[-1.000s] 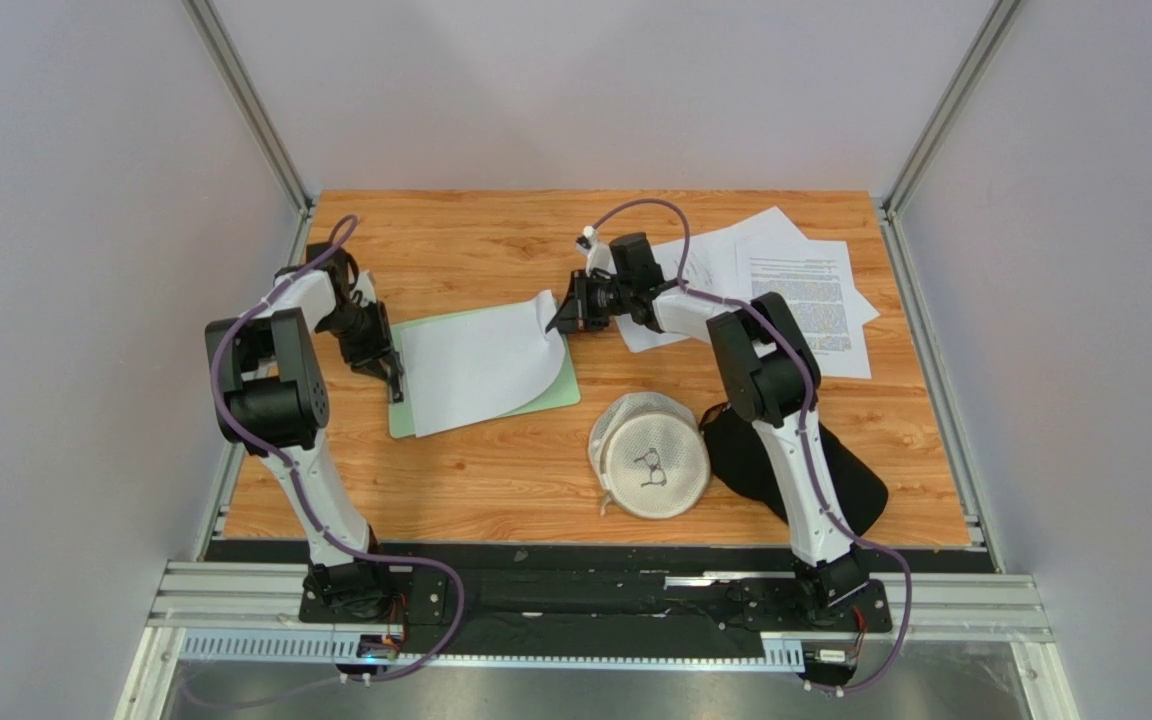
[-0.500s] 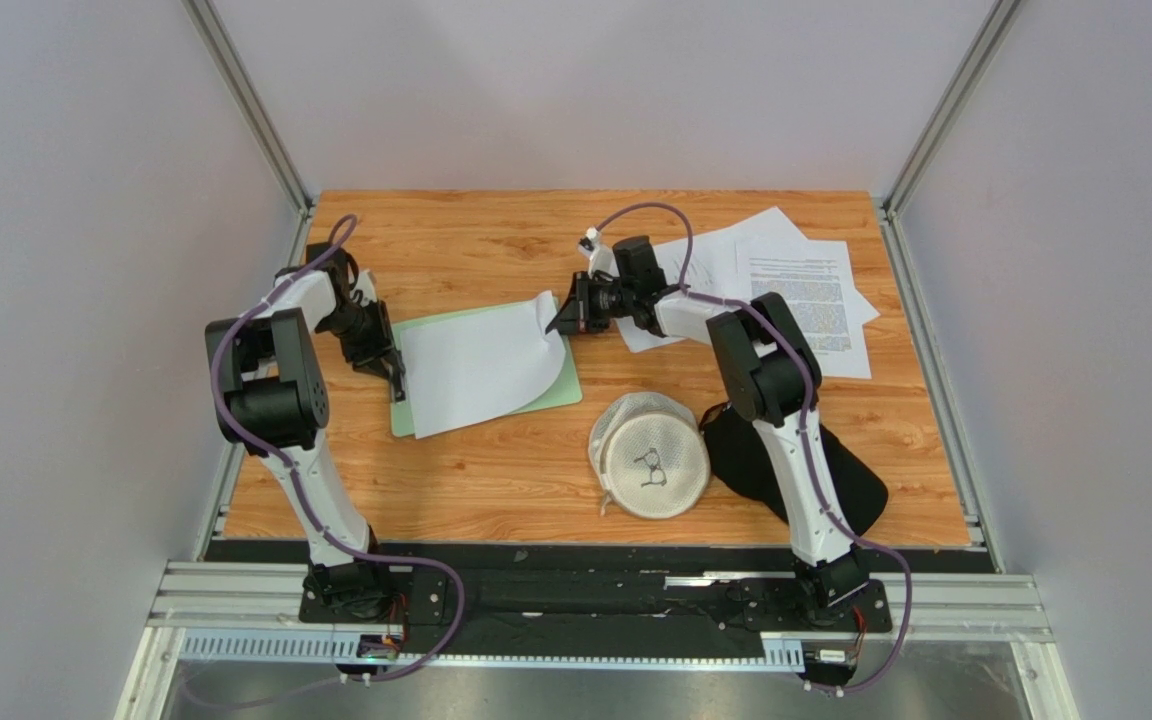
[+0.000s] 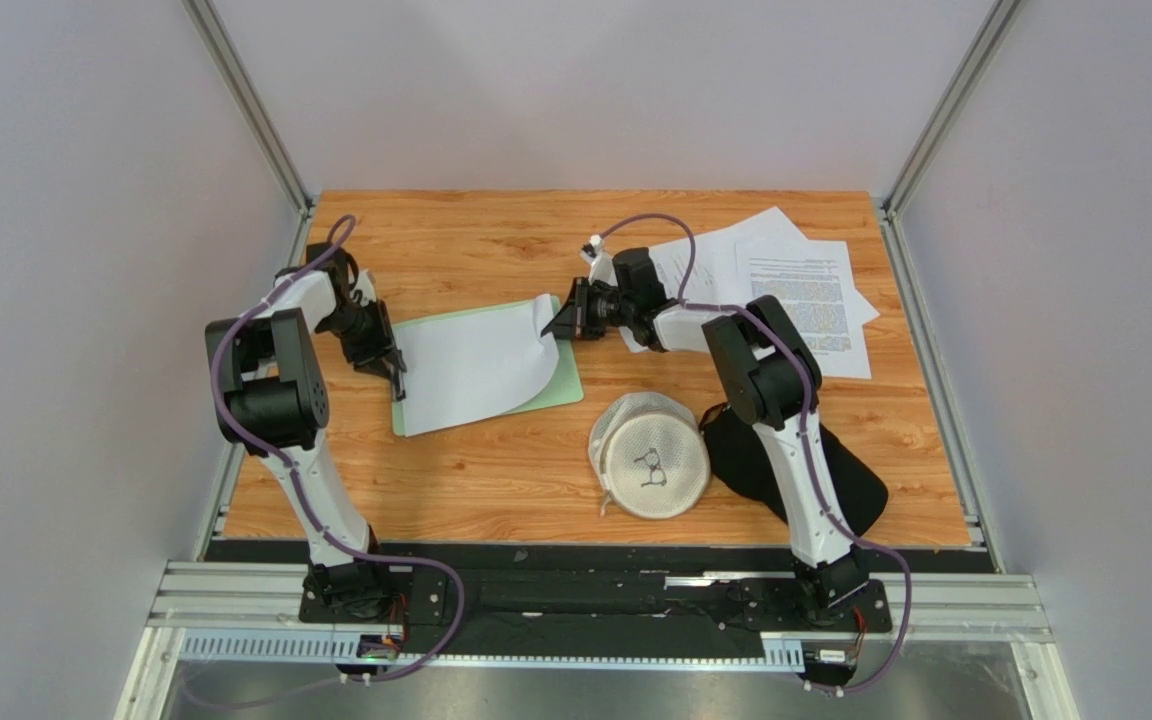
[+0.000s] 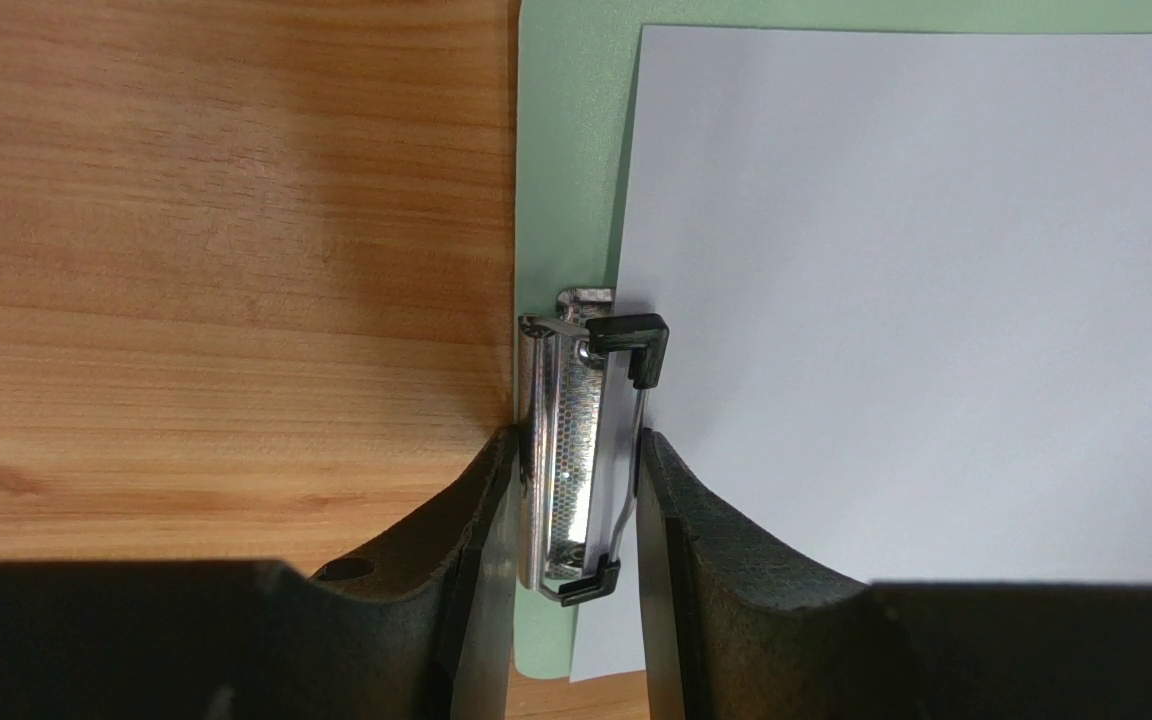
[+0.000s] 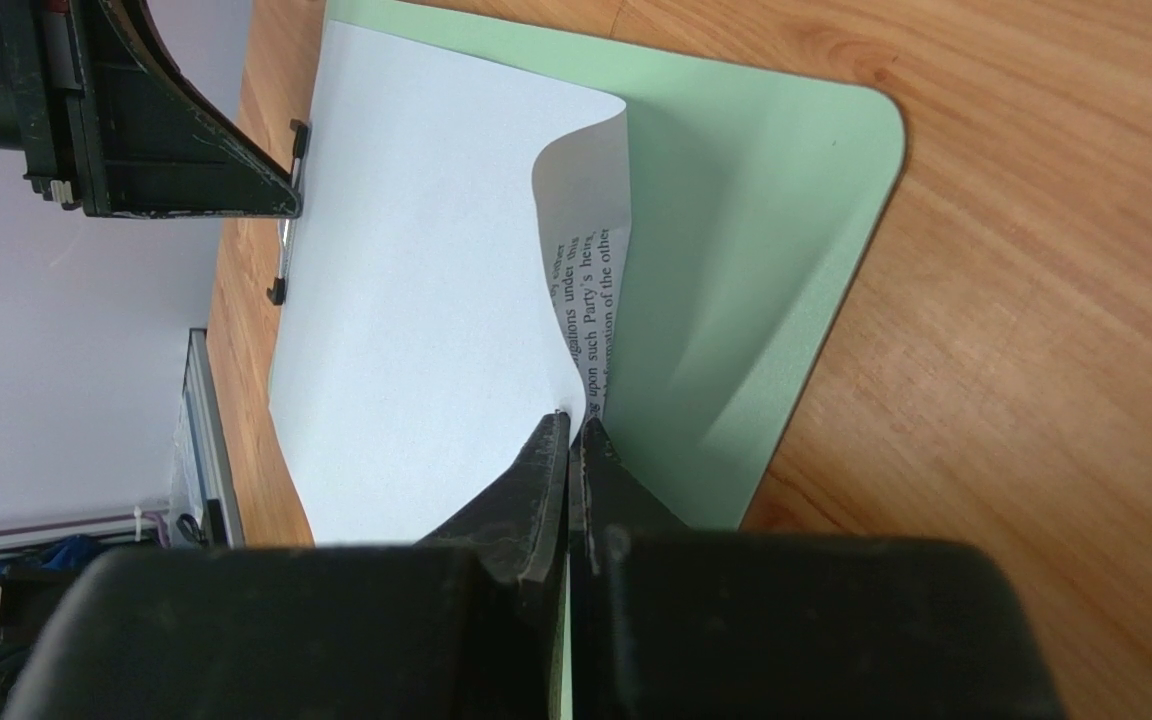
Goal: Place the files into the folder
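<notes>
The light-green folder (image 3: 569, 393) lies left of the table's middle, with one white sheet (image 3: 477, 363) of the files on top of it. My left gripper (image 3: 391, 369) is at the folder's left short edge. In the left wrist view its fingers (image 4: 485, 510) press the metal clip (image 4: 575, 435) from both sides, and the sheet's (image 4: 913, 300) edge reaches the clip. My right gripper (image 5: 575, 435) is shut on the sheet's (image 5: 417, 270) curled right edge, which is lifted off the folder (image 5: 778, 225) and shows printed text. More files (image 3: 800, 293) lie at the back right.
A round white cap (image 3: 651, 455) sits near the middle front, with a black cloth (image 3: 838, 480) to its right under the right arm. Metal rails run along the table's left and right edges.
My right gripper has moved slightly left with the sheet's edge, and the sheet now lies a little further toward the clip. The left gripper has stayed on the clip.
</notes>
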You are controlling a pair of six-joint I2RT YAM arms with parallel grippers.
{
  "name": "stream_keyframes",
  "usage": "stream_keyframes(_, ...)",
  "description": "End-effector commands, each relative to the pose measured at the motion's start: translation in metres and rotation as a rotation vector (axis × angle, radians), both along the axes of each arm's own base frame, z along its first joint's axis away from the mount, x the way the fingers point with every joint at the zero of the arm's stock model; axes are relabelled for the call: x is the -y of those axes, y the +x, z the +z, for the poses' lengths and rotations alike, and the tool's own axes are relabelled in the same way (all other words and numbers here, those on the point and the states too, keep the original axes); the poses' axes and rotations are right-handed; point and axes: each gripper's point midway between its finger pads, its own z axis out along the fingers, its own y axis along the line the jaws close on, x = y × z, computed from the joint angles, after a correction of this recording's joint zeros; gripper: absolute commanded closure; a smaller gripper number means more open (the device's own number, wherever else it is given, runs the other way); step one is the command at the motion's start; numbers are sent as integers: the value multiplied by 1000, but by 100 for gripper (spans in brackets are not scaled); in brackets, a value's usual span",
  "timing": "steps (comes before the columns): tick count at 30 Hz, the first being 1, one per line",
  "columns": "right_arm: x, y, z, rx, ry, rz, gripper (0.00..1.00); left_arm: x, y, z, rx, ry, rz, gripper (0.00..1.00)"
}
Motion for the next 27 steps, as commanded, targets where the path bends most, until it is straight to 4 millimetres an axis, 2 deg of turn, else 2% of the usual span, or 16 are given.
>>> stream_keyframes(1,-6,3,28,73,43,-51,100,8,14,22,83,-32,27,100)
stream_keyframes(10,-14,2,30,88,48,-37,100,8,13,20,76,-22,22,100)
stream_keyframes(19,-12,7,30,120,24,-59,100,4,11,18,65,6,14,100)
stream_keyframes(27,-12,15,39,187,-4,-38,100,4,8,15,44,43,-13,100)
